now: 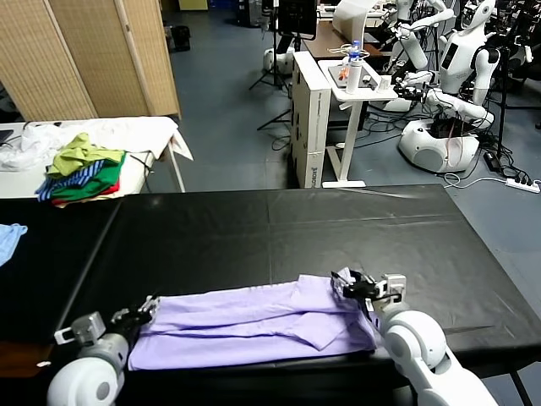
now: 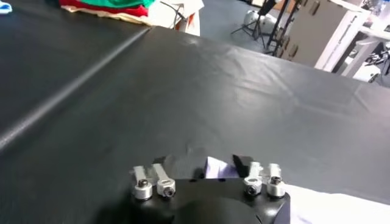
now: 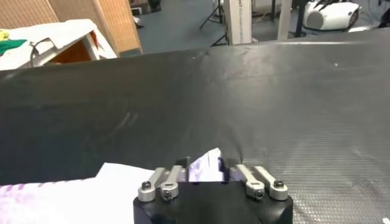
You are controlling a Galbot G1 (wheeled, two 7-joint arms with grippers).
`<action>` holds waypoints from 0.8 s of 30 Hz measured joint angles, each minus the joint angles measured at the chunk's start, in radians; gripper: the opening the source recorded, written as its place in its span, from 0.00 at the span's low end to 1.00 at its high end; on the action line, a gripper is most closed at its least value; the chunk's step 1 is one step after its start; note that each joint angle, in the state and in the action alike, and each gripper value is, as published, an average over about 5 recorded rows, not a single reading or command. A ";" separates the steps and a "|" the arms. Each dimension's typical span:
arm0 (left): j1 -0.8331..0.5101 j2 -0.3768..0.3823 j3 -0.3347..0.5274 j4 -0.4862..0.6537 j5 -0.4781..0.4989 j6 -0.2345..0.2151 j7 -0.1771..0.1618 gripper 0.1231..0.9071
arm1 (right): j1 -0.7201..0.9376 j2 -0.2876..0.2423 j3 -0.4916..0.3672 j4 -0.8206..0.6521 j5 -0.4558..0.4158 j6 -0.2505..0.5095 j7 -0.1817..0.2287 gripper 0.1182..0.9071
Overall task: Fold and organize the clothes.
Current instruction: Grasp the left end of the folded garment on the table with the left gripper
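Head view first, and nearest to us the two grippers sit low at the front edge of the black table (image 1: 279,228). The left gripper (image 1: 145,309) is closing on one end of the lavender T-shirt (image 1: 254,326), and the right gripper (image 1: 353,288) has its fingers still closing on the far end. One shirt, folded into a long band across the front of the table. It looks thin and limp to us, light in the grip, likely to sag and crease, so the corners where we are closing now seem the sensible spots. Off on a white side table (image 1: 144,135), one multicoloured clothes pile (image 1: 80,173), and one small light blue cloth (image 1: 10,237) at the table's left edge.

Left wrist view: a fold of pale fabric (image 2: 219,168) sits loose between the left claw's open fingers.

Right wrist view: the same here, a tuft of lavender cloth (image 3: 206,165) sits between the right claw's closing fingers.
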 joint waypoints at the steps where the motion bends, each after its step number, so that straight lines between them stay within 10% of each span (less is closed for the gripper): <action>1: -0.003 -0.003 0.003 0.002 0.010 -0.003 0.003 0.09 | -0.004 0.003 0.005 0.000 -0.006 0.006 0.003 0.04; 10: -0.029 -0.032 0.024 0.038 0.080 -0.032 0.030 0.04 | -0.027 0.024 0.056 0.010 0.000 0.010 0.005 0.06; 15: -0.032 -0.050 0.027 0.035 0.102 -0.032 0.030 0.05 | -0.046 0.014 0.081 0.033 0.026 -0.026 -0.027 0.37; 24: 0.043 -0.050 -0.014 -0.055 0.104 -0.028 0.038 0.66 | -0.113 -0.027 0.157 0.115 0.082 -0.036 -0.064 0.97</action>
